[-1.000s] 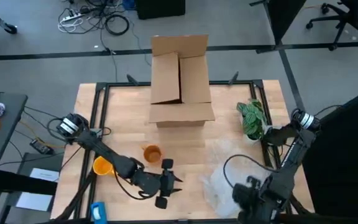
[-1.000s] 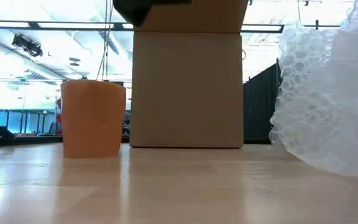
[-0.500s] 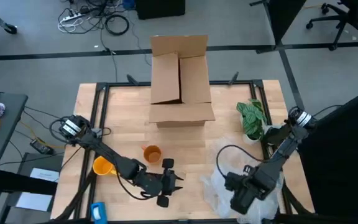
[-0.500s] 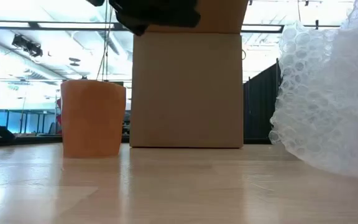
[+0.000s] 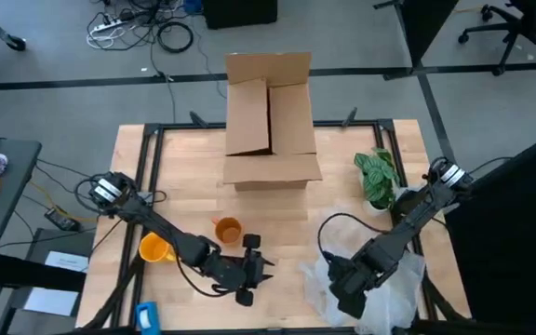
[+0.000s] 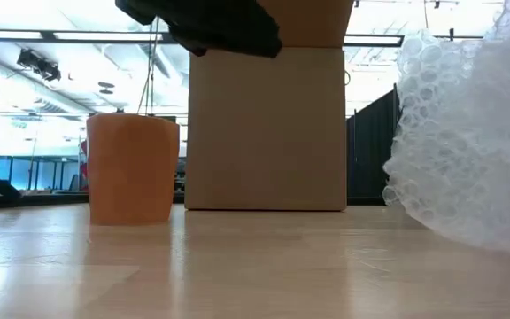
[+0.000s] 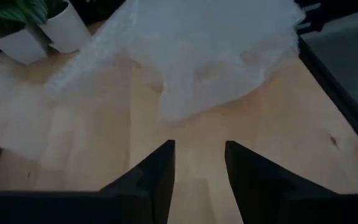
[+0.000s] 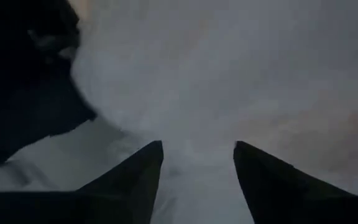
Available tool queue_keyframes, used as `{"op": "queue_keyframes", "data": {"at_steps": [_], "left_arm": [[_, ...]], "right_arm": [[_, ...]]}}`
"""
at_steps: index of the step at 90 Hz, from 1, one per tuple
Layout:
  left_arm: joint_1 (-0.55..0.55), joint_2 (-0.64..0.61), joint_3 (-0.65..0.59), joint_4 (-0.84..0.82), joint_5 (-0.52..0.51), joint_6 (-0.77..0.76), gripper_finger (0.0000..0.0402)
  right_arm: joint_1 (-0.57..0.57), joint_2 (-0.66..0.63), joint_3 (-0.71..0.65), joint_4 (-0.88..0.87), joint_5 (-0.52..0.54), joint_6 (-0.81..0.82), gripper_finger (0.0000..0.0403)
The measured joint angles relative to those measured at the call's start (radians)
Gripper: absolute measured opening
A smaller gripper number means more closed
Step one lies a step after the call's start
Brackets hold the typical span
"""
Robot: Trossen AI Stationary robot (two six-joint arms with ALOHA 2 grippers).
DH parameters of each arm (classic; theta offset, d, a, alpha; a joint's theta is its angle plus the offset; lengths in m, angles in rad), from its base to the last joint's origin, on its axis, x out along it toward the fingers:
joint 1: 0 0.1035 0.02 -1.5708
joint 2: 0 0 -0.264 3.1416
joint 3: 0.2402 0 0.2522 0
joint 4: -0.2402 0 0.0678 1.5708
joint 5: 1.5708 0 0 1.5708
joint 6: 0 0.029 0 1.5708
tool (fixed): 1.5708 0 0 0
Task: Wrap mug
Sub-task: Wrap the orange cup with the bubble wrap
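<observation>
The small orange mug point(image 5: 228, 229) stands upright on its base on the wooden table, left of centre; in the low view the mug point(image 6: 132, 168) stands beside the box. My left gripper point(image 5: 264, 268) hovers open just right of and nearer than the mug, its fingers point(image 7: 160, 168) pointing toward the bubble wrap point(image 7: 197, 56). My right gripper point(image 5: 338, 279) is open over the crumpled clear bubble wrap point(image 5: 366, 284) at the near right. In the right wrist view the bubble wrap point(image 8: 229, 74) fills the picture beyond the gripper point(image 8: 197, 155). My right gripper stands over the bubble wrap's left part with its fingers point(image 8: 138, 171) open and slanting down at it. I cannot tell whether they touch the sheet.
An open cardboard box point(image 5: 270, 121) stands at the far middle, and a potted plant point(image 5: 376, 179) at the right. A second orange object point(image 5: 153, 248) sits near the table's left edge, a blue item point(image 5: 147, 316) at the near left corner. Bare wood lies between mug and wrap.
My right gripper has shifted a little toward the table's left, onto the left part of the bubble wrap. My left gripper has stayed almost where it was, near the mug. The mug has kept still.
</observation>
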Motion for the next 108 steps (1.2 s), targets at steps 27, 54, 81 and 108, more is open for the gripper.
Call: {"op": "queue_keyframes", "data": {"at_steps": [27, 54, 81, 108], "left_arm": [[0.006, 0.000, 0.000, 0.009, -0.020, 0.001, 0.0126], [0.047, 0.000, 0.000, 0.015, -0.022, 0.028, 0.0126], [0.081, 0.000, 0.000, 0.013, -0.026, 0.037, 0.0126], [0.081, 0.000, 0.003, -0.022, -0.029, 0.050, 0.0126]], "right_arm": [[-0.005, 0.001, -0.083, 0.029, -0.023, -0.037, 0.0115], [-0.005, -0.083, -0.084, -0.045, 0.027, -0.139, 0.0006], [-0.005, -0.294, -0.084, -0.103, 0.423, -0.276, 0.0001], [-0.008, -0.531, -0.084, -0.168, 0.878, -0.343, 0.0000]]}}
